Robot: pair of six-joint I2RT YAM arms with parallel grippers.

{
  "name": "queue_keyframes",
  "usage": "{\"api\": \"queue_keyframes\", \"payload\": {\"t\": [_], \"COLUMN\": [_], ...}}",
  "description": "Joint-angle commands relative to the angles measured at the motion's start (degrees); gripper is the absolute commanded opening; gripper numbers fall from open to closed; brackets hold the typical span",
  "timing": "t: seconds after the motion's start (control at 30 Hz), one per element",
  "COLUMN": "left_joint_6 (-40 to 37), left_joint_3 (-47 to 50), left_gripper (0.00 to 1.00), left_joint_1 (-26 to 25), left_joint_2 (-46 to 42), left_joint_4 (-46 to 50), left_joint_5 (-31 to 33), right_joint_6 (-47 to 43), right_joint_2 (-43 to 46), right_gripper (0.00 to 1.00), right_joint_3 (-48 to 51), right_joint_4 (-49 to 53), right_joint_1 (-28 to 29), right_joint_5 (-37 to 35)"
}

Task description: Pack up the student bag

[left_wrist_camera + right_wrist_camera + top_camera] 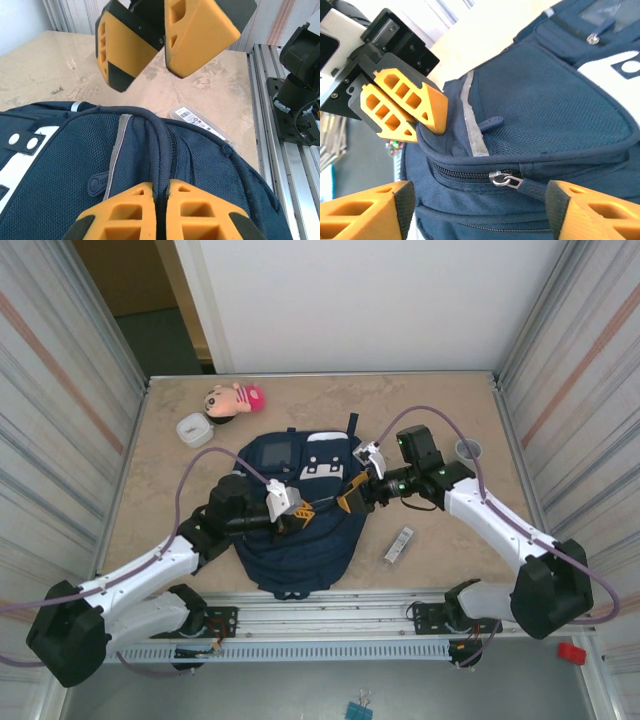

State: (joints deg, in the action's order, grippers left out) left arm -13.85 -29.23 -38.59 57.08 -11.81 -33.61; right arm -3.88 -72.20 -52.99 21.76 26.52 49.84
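The student bag (300,530), a navy backpack with white patches, lies flat in the middle of the table. My left gripper (298,516) is shut on a raised piped seam of the bag (165,150), with the fabric pinched between its orange fingers (125,210). My right gripper (352,496) hovers just opposite, open. In the right wrist view its fingers (580,210) stand wide apart on either side of a closed zipper, and the metal zipper pull (507,179) lies between them untouched. The left gripper (427,120) shows at the upper left, clamped on the bag's edge.
A plush doll head (235,398) and a small white container (192,428) lie at the back left. A small clear cup (468,450) stands at the back right. A flat grey box with a barcode (399,544) rests right of the bag. Metal rails (330,625) run along the near edge.
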Motion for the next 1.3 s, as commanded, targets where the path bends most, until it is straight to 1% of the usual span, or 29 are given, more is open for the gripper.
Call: {"api": "queue_keyframes", "payload": {"t": [0.0, 0.1, 0.2, 0.33, 0.53, 0.63, 0.7, 0.8, 0.93, 1.13, 1.27], "left_joint_6": [-0.8, -0.9, -0.9, -1.0, -1.0, -1.1, -1.2, -1.4, -1.6, -2.0, -2.3], "left_joint_3": [-1.7, -1.7, -1.8, -1.9, -2.2, -2.2, -2.2, -2.2, -2.2, -2.8, -3.3], "left_gripper": [0.00, 0.00, 0.00, 0.00, 0.00, 0.00, 0.00, 0.00, 0.00, 0.00, 0.00], "left_joint_1": [0.4, 0.4, 0.4, 0.4, 0.4, 0.4, 0.4, 0.4, 0.4, 0.4, 0.4], "left_joint_2": [-2.0, -1.9, -2.0, -1.8, -1.7, -1.7, -1.6, -1.4, -1.5, -1.1, -1.1], "left_joint_4": [-3.4, -3.6, -3.6, -3.5, -3.8, -4.0, -3.9, -3.7, -3.6, -2.9, -1.5], "left_joint_5": [0.0, 0.0, 0.0, -0.2, -0.9, -1.0, -0.6, -0.2, 0.4, 1.3, 2.5], "right_joint_6": [-8.7, -13.1, -15.0, -16.9, -18.0, -18.1, -17.9, -17.3, -15.3, -12.7, -11.3], "right_joint_2": [1.4, 0.6, -0.3, -2.9, -7.4, -8.5, -8.2, -7.1, -4.8, -3.6, -3.4], "right_gripper": [0.78, 0.77, 0.76, 0.75, 0.66, 0.56, 0.43, 0.29, 0.16, 0.07, 0.05], "right_joint_3": [2.2, 3.7, 5.3, 4.6, 2.8, 1.4, 0.4, -0.8, -1.8, -4.7, -7.4], "right_joint_4": [-3.1, -5.5, -8.7, -9.0, -8.8, -7.8, -6.3, -3.5, -0.4, 5.2, 12.0], "right_joint_1": [-0.2, -0.1, 0.1, 0.3, 0.4, 0.4, 0.4, 0.5, 0.5, 0.8, 1.8], "right_joint_5": [-2.8, -3.2, -2.8, -1.3, 1.3, 2.4, 3.8, 4.6, 4.4, 5.1, 4.2]}}
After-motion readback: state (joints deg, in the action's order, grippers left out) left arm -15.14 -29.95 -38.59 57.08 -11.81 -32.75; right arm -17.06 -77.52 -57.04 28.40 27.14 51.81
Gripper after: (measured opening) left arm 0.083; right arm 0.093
